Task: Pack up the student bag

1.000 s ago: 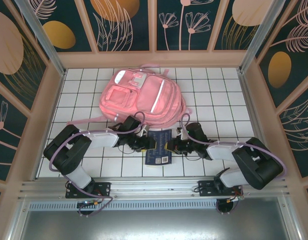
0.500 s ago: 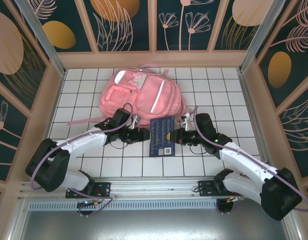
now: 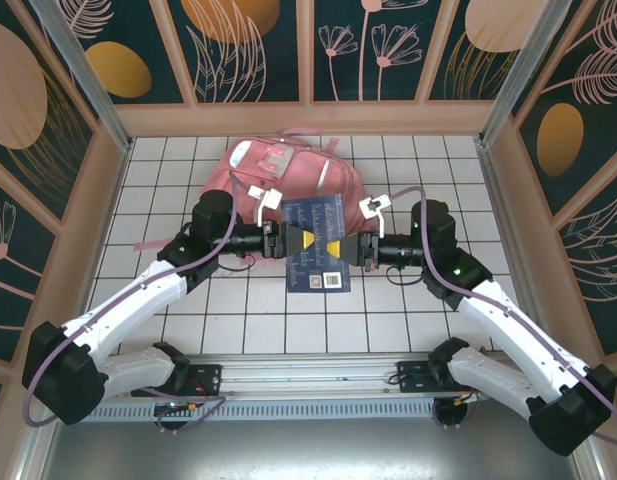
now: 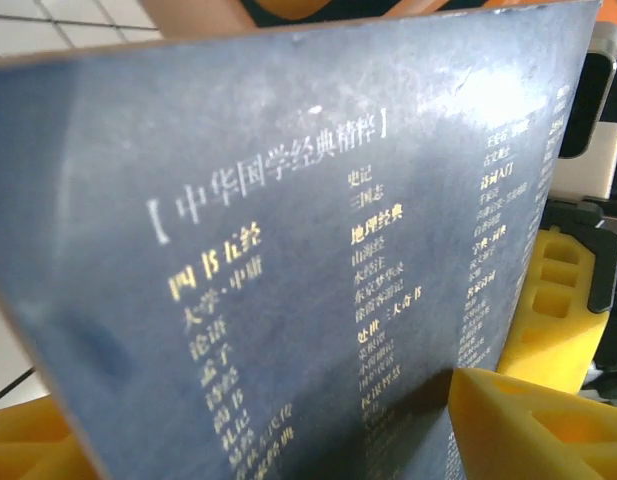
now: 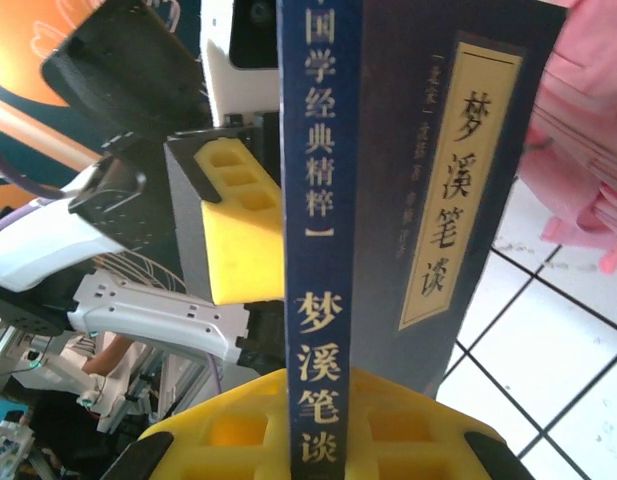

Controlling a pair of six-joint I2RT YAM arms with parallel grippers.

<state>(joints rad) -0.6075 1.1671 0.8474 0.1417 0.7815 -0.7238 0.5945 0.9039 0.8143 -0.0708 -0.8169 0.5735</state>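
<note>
While the right tool (image 3: 350, 248) pinches the dark blue book (image 3: 316, 232) at its spine, jaws drawn narrow on it, the left tool (image 3: 291, 240) meets it from the opposite side. The left tool's yellow fingers (image 4: 533, 420) are spread wide to either side of the cover. I cannot tell whether either pad presses on the book.

The two tools point at one another along a left-to-right line, and the book hangs between them above the white-tiled table (image 3: 408, 330). From above, the book's long axis runs from near to far, across that line.

Just beyond the book's far edge lies the student bag (image 3: 326, 172). It rests flat on the table a little left of centre, and the book and both arms partly hide it. The right wrist view shows its pink fabric close beside the book.

The coming move likely turns on this: the bag lies straight ahead, away from the arm bases. The left tool is slightly nearer the bag, but the right tool has the sure hold. The mouth of the bag is hidden, so I cannot tell which way it faces.
</note>
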